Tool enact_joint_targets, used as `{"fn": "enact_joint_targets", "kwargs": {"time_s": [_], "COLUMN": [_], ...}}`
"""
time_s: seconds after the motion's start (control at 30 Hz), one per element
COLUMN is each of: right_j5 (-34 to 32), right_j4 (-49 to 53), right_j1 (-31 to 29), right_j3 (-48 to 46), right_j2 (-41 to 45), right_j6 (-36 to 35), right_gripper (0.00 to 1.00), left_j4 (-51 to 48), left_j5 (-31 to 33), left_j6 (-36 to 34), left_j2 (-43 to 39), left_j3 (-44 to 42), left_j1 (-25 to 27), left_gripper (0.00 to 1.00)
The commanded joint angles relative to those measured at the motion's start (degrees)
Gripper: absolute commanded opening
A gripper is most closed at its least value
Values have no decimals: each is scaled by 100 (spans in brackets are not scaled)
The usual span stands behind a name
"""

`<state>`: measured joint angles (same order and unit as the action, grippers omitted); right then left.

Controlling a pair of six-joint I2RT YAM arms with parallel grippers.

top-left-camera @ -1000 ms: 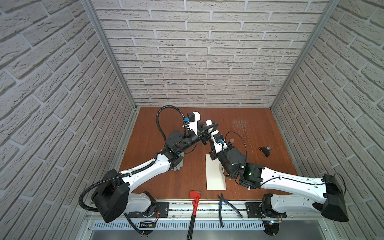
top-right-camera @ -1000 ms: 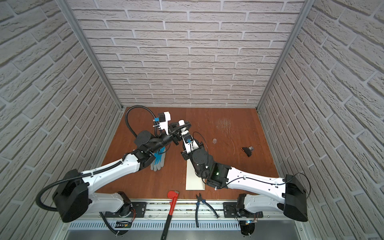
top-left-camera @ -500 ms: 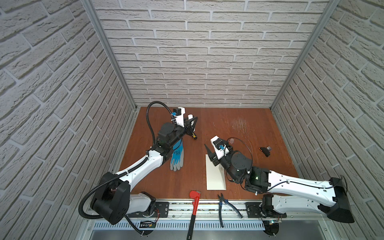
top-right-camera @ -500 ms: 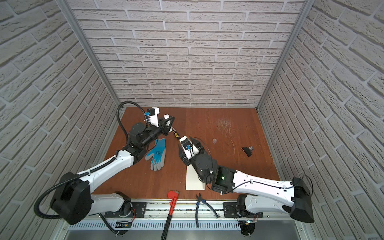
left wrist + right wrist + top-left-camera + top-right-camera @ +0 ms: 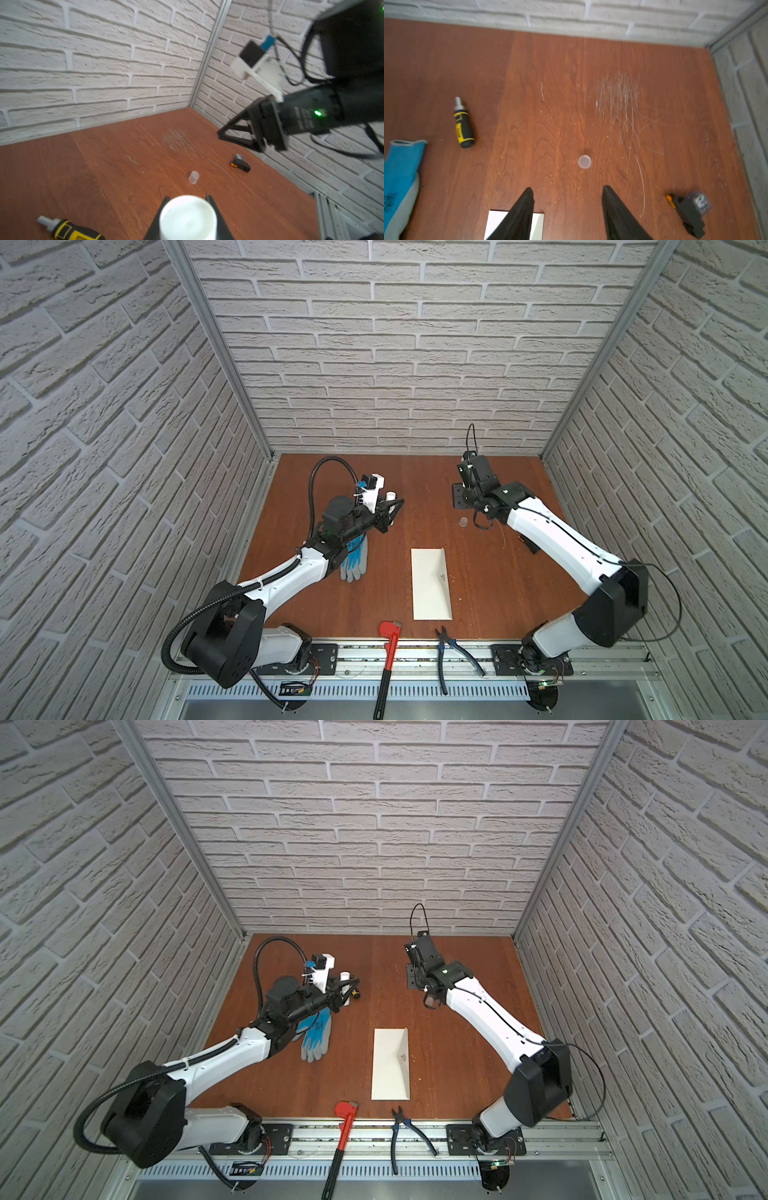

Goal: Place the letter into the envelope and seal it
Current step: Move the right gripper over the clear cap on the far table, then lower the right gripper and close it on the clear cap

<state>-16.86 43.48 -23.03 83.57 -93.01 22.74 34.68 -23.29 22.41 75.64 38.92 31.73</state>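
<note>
Right gripper [image 5: 568,189] swung away, envelope [image 5: 428,589] well apart; jaws spread (left gripper [image 5: 187,197] clamps white tube [image 5: 187,218]).

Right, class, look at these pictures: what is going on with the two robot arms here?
The left claw grips a white cylinder. The right claw is open and empty, near a small clear cap. The envelope lies flat on its own, touched by neither claw; no letter is visible.

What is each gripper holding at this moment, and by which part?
The left gripper clamps a white cylinder across its round side wall. The right gripper is open and holds nothing.
</note>
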Motion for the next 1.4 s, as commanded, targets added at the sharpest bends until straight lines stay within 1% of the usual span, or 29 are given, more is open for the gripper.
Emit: {"fn": "enact_joint_targets", "kwargs": {"time_s": [0.0, 0.07, 0.3, 0.8, 0.9, 1.1, 1.27, 1.37], "right_j5": [931, 1027, 968, 1120, 1120, 1165, 1227, 1238], "right_j4": [905, 970, 1274, 1652, 1853, 1860, 1909, 1960], "right_j1": [274, 404, 667, 975, 1013, 1063, 1094, 1090], "right_j3": [315, 455, 1006, 1767, 1979, 2045, 2145, 2188], "right_j2": [-427, -680, -1470, -2682, -2937, -3147, -3293, -3356], "right_j6": [389, 434, 573, 679, 695, 758, 765, 775], "right_gripper": [54, 54, 55, 54, 54, 50, 43, 41], "left_j4": [505, 596, 739, 1071, 1133, 1129, 1129, 1138], "left_j5": [-217, -280, -365, -579, -598, -626, -633, -641], "left_j6": [-439, -544, -907, -920, -896, -887, -894, -897], "left_j2": [149, 264, 595, 950, 995, 1015, 1032, 1032], "left_j3": [-83, -117, -95, -77, -77, -90, -95, -89], "left_j1": [69, 103, 236, 283, 283, 282, 282, 282], "left_gripper": [0, 0, 0, 0, 0, 0, 0, 0]}}
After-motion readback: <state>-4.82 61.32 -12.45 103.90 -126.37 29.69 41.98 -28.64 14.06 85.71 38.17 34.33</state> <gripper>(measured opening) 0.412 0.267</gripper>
